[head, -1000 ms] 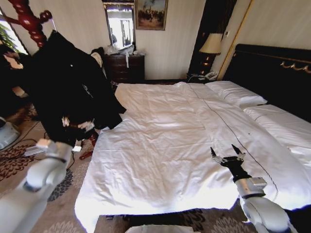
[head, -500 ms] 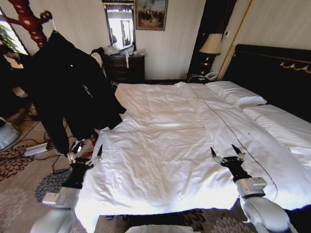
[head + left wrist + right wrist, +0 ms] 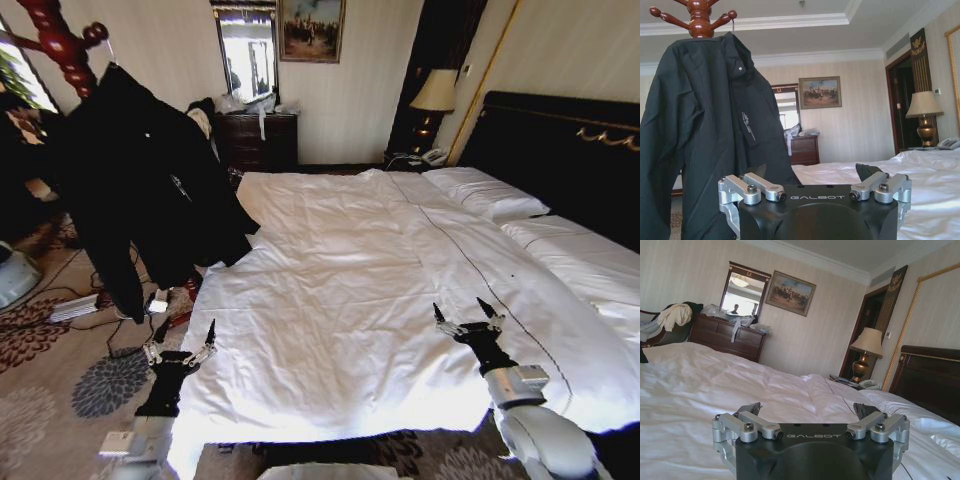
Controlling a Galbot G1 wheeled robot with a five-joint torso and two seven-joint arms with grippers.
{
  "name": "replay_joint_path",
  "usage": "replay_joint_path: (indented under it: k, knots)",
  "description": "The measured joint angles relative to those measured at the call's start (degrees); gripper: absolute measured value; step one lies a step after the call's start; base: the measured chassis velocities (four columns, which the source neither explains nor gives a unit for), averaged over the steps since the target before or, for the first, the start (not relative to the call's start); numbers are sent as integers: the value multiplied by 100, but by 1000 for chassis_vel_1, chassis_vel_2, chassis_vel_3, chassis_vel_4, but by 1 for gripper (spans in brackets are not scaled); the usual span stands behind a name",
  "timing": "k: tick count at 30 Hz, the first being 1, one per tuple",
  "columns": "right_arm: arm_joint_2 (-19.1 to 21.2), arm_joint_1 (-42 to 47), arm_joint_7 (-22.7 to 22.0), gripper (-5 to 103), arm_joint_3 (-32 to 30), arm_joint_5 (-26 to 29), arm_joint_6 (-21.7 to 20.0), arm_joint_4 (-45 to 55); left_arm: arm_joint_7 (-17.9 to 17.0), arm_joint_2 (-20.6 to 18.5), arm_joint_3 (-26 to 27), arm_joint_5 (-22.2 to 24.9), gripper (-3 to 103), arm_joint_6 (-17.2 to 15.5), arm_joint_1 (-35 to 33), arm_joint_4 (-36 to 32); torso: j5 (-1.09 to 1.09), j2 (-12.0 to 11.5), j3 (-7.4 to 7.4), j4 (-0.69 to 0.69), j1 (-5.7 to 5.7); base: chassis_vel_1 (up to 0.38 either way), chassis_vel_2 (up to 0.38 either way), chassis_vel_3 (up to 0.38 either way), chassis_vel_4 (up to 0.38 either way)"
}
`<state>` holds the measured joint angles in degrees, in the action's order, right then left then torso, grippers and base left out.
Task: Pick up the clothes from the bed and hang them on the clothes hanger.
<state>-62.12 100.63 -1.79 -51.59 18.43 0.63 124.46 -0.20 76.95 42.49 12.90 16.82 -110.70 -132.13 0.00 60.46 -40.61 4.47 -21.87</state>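
The left tool point(image 3: 182, 341) hangs low at the near left corner of the bed point(image 3: 340, 300), its fingers spread wide and holding nothing, tips pointing up toward the jacket point(image 3: 140, 180); from its wrist view the same tool point(image 3: 815, 182) shows both fingers apart with the jacket point(image 3: 705, 135) rising just beyond it. The right tool point(image 3: 465, 317) sits over the near right part of the bed, also spread wide and empty, and in its wrist view point(image 3: 807, 415) the white sheet point(image 3: 715, 385) stretches out ahead of it. The jacket is off the bed and hangs limp from the red-brown wooden stand point(image 3: 62, 42) to the left of the bed, its collar caught up near the stand's top pegs point(image 3: 699, 15) and its sleeves drooping toward the patterned carpet point(image 3: 60, 370). The bed lies bare of clothing, with white pillows point(image 3: 485, 195) against the black headboard point(image 3: 560, 150). Beyond it stand a dark dresser point(image 3: 258, 138) and a lamp point(image 3: 435, 95).
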Motion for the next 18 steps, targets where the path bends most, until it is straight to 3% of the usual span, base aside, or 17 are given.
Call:
replay_joint_path:
  k: [18]
  knots:
    - [0, 0, 0, 100, 0, 0, 0, 0, -10, -29, -3, 28, 100, -26, 27, 6, 0, 0, 0, 0, 0, 0, 0, 0, 0]
